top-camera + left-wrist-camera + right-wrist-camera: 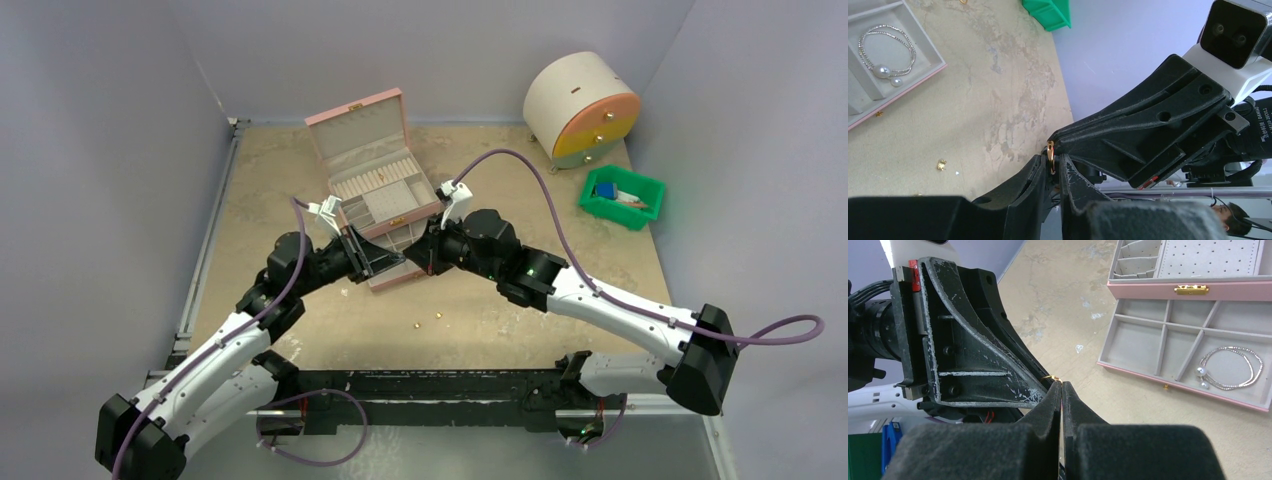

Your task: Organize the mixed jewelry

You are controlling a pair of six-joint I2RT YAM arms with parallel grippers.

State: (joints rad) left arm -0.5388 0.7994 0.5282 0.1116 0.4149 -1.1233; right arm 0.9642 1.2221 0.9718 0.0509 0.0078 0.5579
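Wrist views showed both arms' fingers meeting above the surface (pixel 998 75) — left fingers (pixel 1040 175) slightly open around one gold ring, right fingers (pixel 1053 400) closed on it — beside the pink box (pixel 1193 290).

We are looking down from overhead; both wrist cameras are peering close along their fingers — sharing the gold ring (pixel 1050 150) and the pink box (pixel 1193 290).

Pale lilac walls (pixel 120 120) enclose a beige, seemingly stone-patterned tabletop (pixel 500 320).
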